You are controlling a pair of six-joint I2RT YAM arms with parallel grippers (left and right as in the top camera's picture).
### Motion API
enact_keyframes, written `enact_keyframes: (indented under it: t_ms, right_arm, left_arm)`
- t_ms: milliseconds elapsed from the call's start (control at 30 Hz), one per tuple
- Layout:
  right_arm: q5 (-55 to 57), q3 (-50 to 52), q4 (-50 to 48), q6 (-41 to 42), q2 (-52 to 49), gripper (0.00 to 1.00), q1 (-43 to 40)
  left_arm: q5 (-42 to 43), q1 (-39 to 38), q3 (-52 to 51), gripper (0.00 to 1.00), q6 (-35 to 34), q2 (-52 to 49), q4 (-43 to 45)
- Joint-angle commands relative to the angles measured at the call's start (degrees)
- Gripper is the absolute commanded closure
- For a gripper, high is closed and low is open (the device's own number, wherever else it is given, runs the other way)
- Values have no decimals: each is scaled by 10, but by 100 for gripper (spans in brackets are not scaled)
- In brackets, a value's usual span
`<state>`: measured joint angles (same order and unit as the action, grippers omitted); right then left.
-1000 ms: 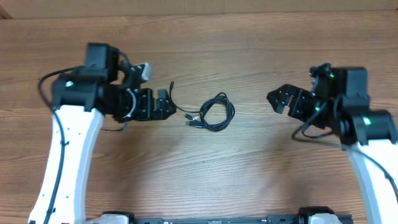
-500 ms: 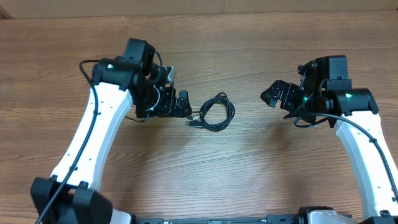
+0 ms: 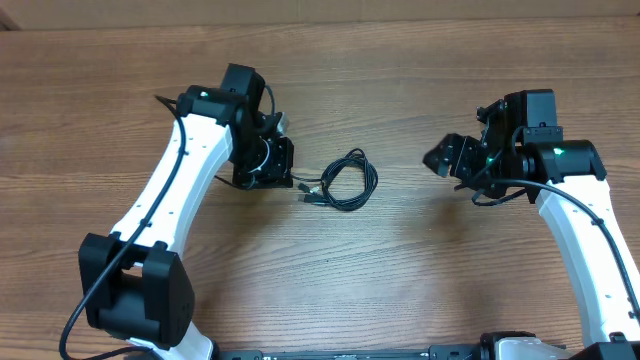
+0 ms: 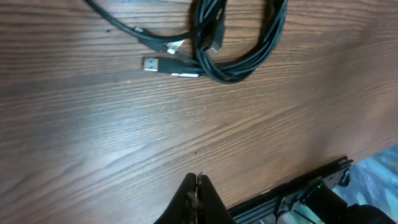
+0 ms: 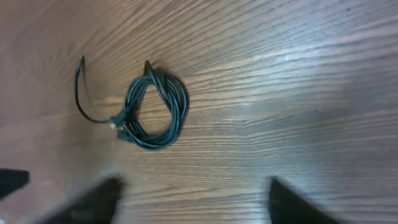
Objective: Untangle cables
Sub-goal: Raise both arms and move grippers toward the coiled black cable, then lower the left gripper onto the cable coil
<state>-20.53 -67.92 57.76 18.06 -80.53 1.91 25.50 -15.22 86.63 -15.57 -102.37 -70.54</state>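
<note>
The cables [image 3: 343, 182] lie on the wooden table as a small coil of thin black cord, with silver-tipped plugs at its left side. My left gripper [image 3: 284, 176] sits just left of the coil, above a loose strand. In the left wrist view its fingertips [image 4: 196, 185] are pressed together with nothing between them; the coil [image 4: 245, 53] and a silver plug [image 4: 152, 64] lie apart from them. My right gripper [image 3: 441, 158] hangs to the right of the coil, well clear of it. Blurred in its own view, the right gripper [image 5: 193, 196] stands open, with the coil [image 5: 155, 112] ahead.
The wooden table [image 3: 330, 280] stretches around the coil. A black frame rail [image 4: 311, 183] runs along the table's near edge. The white left arm [image 3: 165, 210] crosses the left half of the table, the right arm [image 3: 580, 240] the right side.
My left arm has swung right, up to the coil's left side, and its jaws have shut on nothing. The right gripper has edged slightly left toward the coil.
</note>
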Motion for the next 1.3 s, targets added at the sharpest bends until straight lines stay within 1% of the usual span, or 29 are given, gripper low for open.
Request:
enact_keyframes:
  t_ms: [0, 33, 300, 400, 500, 533, 567, 633, 700, 800, 833, 867, 900, 967, 1000, 1067, 1133, 1167, 1233, 1267]
  right_arm:
    - [0, -7, -1, -1, -4, 85, -1]
    - [1, -7, -1, -1, -4, 96, -1]
    - [5, -7, 1, -1, -4, 96, 0]
    - [5, -7, 5, -1, -4, 96, 0]
    - [5, -7, 10, 0, -5, 96, 0]
    - [5, -7, 11, 0, -5, 94, 0]
    - [5, -7, 11, 0, -6, 86, 0]
    - [5, -7, 11, 0, -6, 64, 0]
    - [3, -7, 11, 0, -6, 56, 0]
    - [2, -7, 11, 2, -6, 13, 0]
    - [1, -7, 11, 5, -6, 7, 0]
    - [0, -7, 11, 13, -6, 2, 0]
    - [0, -7, 10, 26, -6, 0, 0]
    - [0, -7, 9, 49, -6, 0, 0]
    - [0, -7, 9, 57, -6, 0, 0]
    - [0, -7, 9, 60, -6, 0, 0]
    - [0, -7, 9, 60, -6, 0, 0]
    - [0, -7, 9, 60, -6, 0, 0]
    - [0, -7, 9, 60, -6, 0, 0]
    - [1, -7, 9, 60, -6, 0, 0]
  left_arm:
    - [13, -22, 12, 96, -8, -14, 8]
    - [13, -27, 12, 96, -7, -14, 9]
    - [13, -63, 12, 96, -8, -14, 31]
    - [13, -74, 12, 96, -25, -14, 39]
    - [13, -84, 12, 96, -27, -14, 44]
    - [14, -90, 12, 96, -27, -14, 48]
    - [13, -93, 12, 96, -29, -14, 49]
    - [13, -99, 12, 96, -29, -14, 50]
    - [13, -103, 12, 96, -29, -14, 51]
    - [13, -108, 12, 94, -29, -14, 53]
    - [13, -108, 12, 93, -29, -14, 54]
    - [13, -109, 12, 94, -30, -14, 56]
    - [13, -111, 12, 94, -38, -14, 59]
    - [13, -115, 11, 92, -53, -14, 64]
    - [13, -118, 11, 89, -57, -14, 66]
    - [10, -123, 11, 74, -57, -14, 69]
    - [9, -127, 11, 50, -57, -14, 70]
    - [9, -130, 11, 41, -57, -14, 70]
    - [9, -136, 10, 32, -57, -14, 73]
    - [9, -139, 9, 15, -57, -14, 77]
